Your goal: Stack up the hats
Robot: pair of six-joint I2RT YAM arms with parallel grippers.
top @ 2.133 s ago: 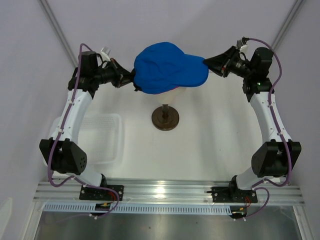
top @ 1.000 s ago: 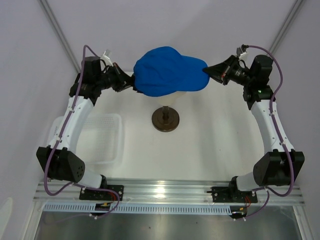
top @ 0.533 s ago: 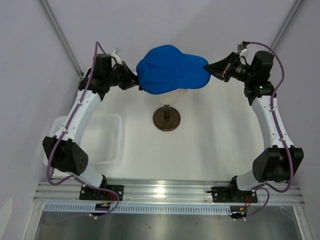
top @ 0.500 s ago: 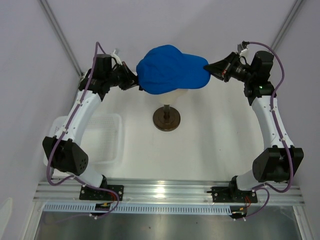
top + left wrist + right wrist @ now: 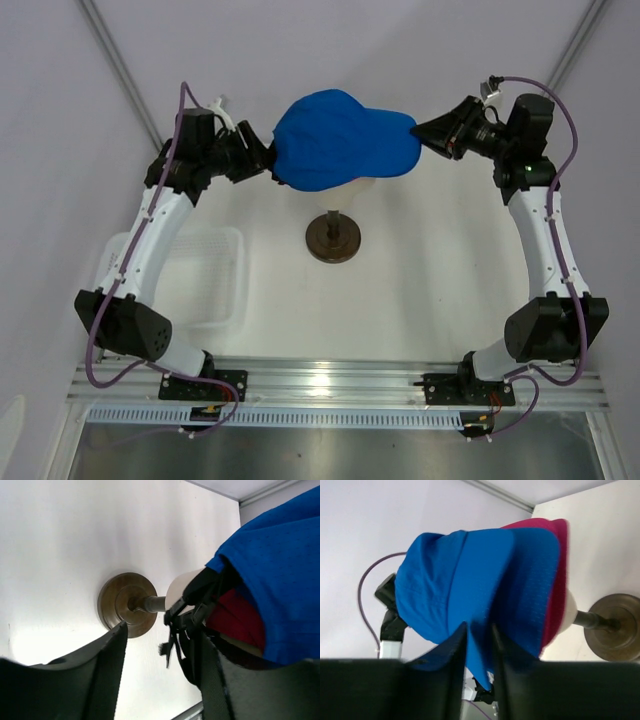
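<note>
Looking down from above: blue cap pulled over a cream dummy head, raised on a brown stand at the middle of the white counter. Brim turned toward the right arm's side.

Under the blue one, seen from the right wrist, a pink cap on the same head, showing only as a strip past the blue brim. Two caps stacked, blue on top.

Left claw just beside the back of the blue cap, spread apart and pinching nothing. From the left wrist, a black strap dangling from the cap's rear opening into the gap between the fingers; contact with either finger not clear.

Right claw at the tip of the blue brim, only narrowly parted, with the brim's edge lying between the fingers. Cannot tell whether pressing on it or merely set around it.

White mesh basket on the counter beside the left arm, well apart from the stand.
</note>
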